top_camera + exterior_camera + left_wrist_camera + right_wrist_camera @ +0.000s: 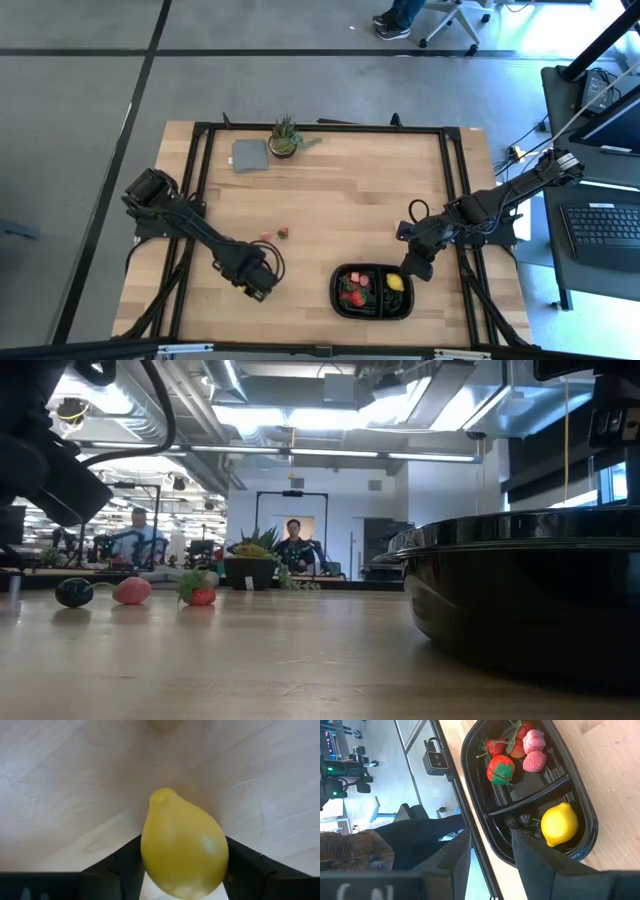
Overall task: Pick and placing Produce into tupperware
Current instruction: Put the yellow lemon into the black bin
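On the wooden table (330,200) the black tray (580,807) holds one lemon (559,824), red strawberries (501,769) and pink pieces (536,761). Beside it, the right gripper (415,266) has its fingers apart, holding nothing. Well apart, the left gripper (250,280) clamps a second lemon (184,852).

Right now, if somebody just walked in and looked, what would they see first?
Probably the big yellow lemon, squeezed in the left tool near the table's front edge. Next, the black tray at the front right, already holding red strawberries, pink bits and another lemon, with the right tool open just beside it. A few loose fruits still wait mid-table.
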`<state>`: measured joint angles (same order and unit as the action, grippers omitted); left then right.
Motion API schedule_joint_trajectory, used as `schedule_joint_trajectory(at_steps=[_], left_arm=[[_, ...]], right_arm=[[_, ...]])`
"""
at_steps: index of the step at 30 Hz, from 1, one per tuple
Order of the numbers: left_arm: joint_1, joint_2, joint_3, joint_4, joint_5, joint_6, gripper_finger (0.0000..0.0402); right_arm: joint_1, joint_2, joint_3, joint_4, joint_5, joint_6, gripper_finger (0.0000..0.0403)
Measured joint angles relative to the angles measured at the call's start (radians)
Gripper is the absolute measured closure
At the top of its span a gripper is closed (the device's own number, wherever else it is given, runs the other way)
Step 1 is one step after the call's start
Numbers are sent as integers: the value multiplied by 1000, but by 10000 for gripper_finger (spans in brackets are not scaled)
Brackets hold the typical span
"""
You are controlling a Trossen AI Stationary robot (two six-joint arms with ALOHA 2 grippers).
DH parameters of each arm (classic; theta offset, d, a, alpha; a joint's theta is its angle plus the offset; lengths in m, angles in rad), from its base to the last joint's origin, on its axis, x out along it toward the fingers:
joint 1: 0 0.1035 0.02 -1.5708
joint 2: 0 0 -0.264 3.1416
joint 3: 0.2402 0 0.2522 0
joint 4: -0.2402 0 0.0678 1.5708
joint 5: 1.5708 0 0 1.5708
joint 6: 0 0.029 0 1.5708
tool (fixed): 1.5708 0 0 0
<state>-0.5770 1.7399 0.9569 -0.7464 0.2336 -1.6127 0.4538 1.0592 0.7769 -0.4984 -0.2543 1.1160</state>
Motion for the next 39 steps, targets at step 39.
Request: schedule_joint_trajectory(at_steps=[39], left_arm=[[305,-1,529,309,-290,1020,201]], right_arm=[[-56,0,0,534,101,62,256]])
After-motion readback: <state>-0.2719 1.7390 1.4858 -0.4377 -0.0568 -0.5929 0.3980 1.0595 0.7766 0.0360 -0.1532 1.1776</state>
